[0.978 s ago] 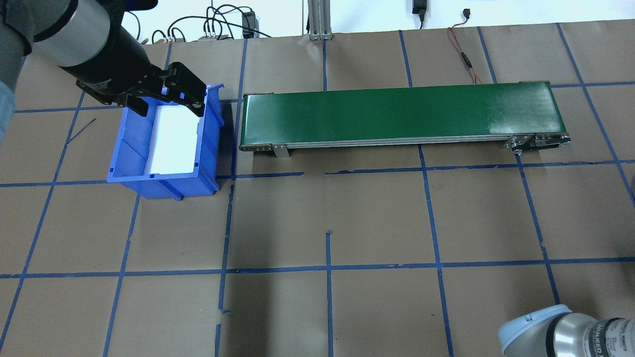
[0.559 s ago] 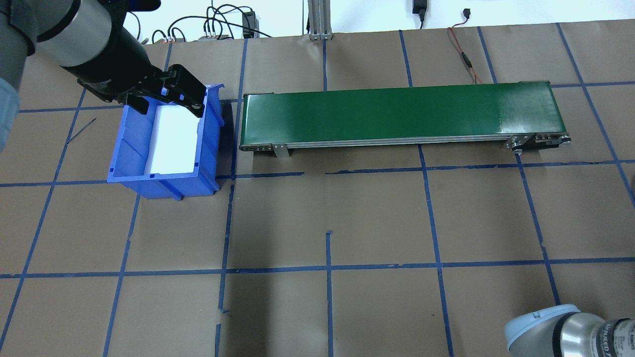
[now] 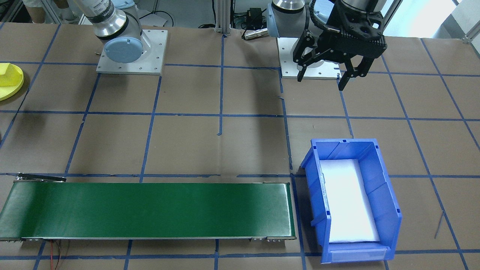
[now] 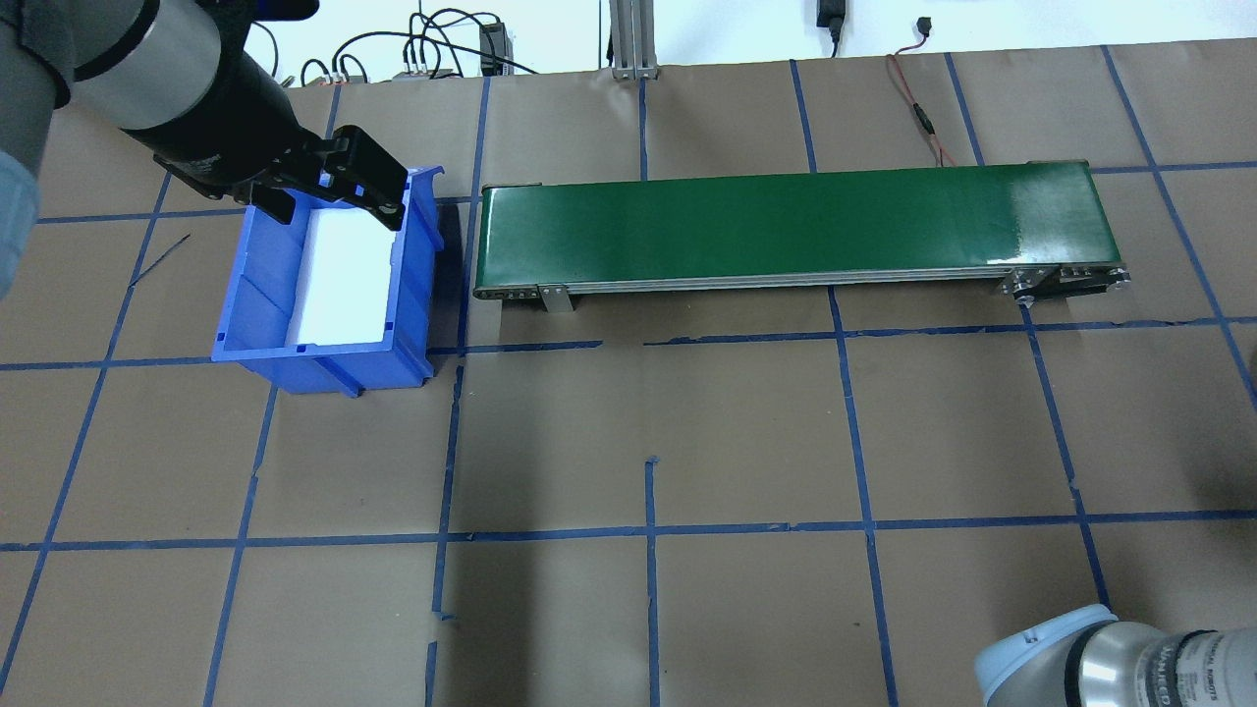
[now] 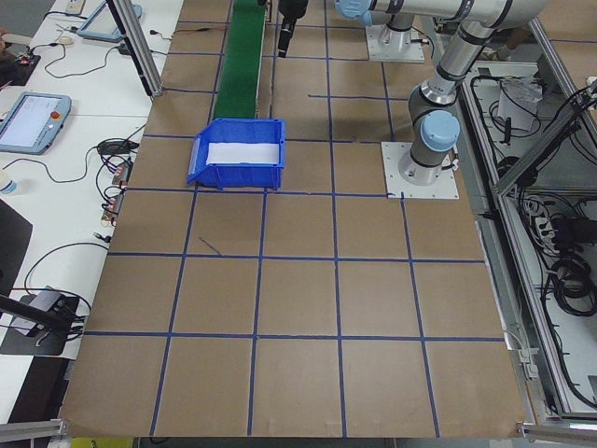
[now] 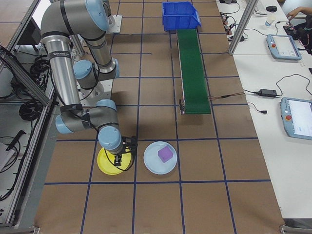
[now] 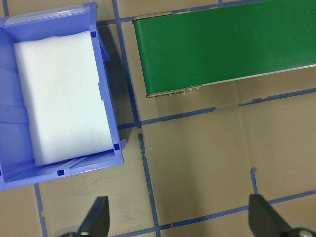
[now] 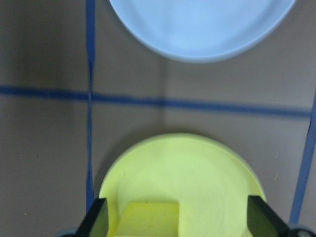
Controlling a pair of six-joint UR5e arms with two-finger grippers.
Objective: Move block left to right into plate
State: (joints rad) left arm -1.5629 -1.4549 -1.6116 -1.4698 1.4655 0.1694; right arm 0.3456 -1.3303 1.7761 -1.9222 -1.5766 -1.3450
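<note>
Change since earlier: in the overhead view the right arm's elbow joint [image 4: 1061, 658] at the near right corner had shifted a little to the left. The left gripper [image 4: 334, 201] had stayed high over bare table beside the blue bin [image 4: 417, 255].
Overhead view: the left gripper's jaws stood wide with nothing between them. The bin held only a white foam liner [image 4: 344, 280]. The green conveyor [image 4: 786, 226] just right of it was bare.
Front-facing view: the yellow plate [image 3: 11, 93] lay at the left edge with the yellow block [image 3: 7, 73] on it, well apart from bin and conveyor.
Right-side view: the right gripper [image 6: 118, 158] hung over the yellow plate. Just beside it a pale blue plate [image 6: 153, 165] held a purple block [image 6: 165, 154].
Left wrist view: both fingers were spread wide over bare table near the bin. There was no block in the bin.
Right wrist view: the fingers [image 8: 98, 219] stood wide either side of the yellow block, which rested inside the plate's rim. The block lay nearer one finger, and whether it touched I could not tell.
Step in hand: the block seemed already delivered, so the likely move was the right gripper's retreat.
How to do it well: keep the jaws wide and rise straight up. A sideways drift could nudge the block toward the rim.
</note>
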